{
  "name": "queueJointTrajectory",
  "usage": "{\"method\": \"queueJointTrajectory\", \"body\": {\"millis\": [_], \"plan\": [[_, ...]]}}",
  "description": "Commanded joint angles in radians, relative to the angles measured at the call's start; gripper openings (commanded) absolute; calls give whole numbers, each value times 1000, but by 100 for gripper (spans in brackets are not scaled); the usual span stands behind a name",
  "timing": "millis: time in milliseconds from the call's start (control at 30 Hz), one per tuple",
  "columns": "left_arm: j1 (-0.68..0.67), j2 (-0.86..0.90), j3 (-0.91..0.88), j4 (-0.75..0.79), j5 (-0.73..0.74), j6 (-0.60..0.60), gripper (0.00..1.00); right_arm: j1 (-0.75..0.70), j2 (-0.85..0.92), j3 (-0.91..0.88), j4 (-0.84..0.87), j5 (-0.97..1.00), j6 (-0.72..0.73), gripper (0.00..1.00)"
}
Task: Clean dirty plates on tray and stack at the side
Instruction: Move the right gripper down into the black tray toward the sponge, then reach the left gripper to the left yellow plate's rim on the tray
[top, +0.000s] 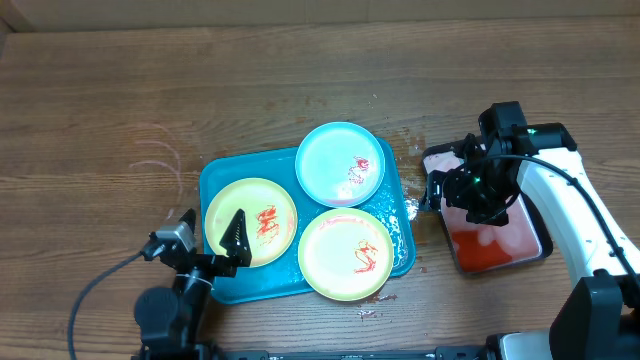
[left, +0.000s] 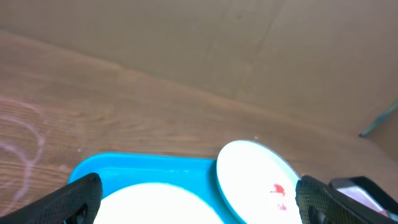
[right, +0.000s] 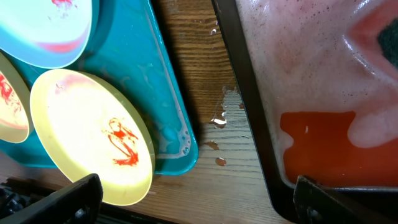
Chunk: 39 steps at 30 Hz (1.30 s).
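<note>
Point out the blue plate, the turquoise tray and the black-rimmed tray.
blue plate (top: 332, 160): overhead view, its unsmeared middle.
turquoise tray (top: 228, 168): overhead view, bare far-left corner.
black-rimmed tray (right: 249, 93): right wrist view, its dark rim.

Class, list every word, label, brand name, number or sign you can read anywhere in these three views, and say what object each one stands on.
None: no word, number, label, brand or sign is readable in any view.
The red marks on the light blue plate and the two yellow-green plates are sauce smears, not writing.
The turquoise tray and the black-rimmed tray carry no visible print.
</note>
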Motion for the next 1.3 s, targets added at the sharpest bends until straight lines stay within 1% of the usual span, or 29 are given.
{"method": "queueJointTrajectory", "body": {"millis": [0, 100, 200, 267, 333, 433, 533, 567, 633, 700, 867, 1067, 1200, 1267], "plan": [[1, 131, 147, -60, -71, 46, 100, -1, -11, 13, 5, -15, 0, 100], [1, 320, 281, -120, -71, 68, 100, -1, -11, 13, 5, -15, 0, 100], [0, 541, 455, -224, -70, 75, 100, -1, -11, 13, 2, -15, 0, 100], [0, 690, 597, -343, -71, 95, 100, -1, -11, 13, -7, -15, 3, 100], [0, 837, 745, -494, -85, 117, 100, -1, -11, 13, -19, -15, 3, 100], [0, 1049, 958, -739, -157, 142, 100, -1, -11, 13, -34, -15, 3, 100], [0, 1207, 1099, -911, -170, 158, 100, -1, -11, 13, -45, -14, 3, 100], [0, 1243, 1124, -943, -177, 180, 100, -1, -11, 13, -44, -15, 3, 100], [1, 1303, 1144, -956, -176, 188, 100, -1, -11, 13, -45, -15, 3, 100], [1, 1344, 1142, -936, -177, 199, 100, -1, -11, 13, -50, -15, 3, 100], [-1, 1400, 1111, -819, -165, 298, 100, -1, -11, 13, -79, -14, 3, 100], [-3, 1415, 994, -671, -165, 300, 100, -1, -11, 13, -127, -14, 3, 100], [-2, 1415, 923, -613, -164, 299, 100, -1, -11, 13, -144, -14, 3, 100], [-2, 1415, 909, -599, -165, 278, 100, -1, -11, 13, -153, -14, 3, 100]]}}
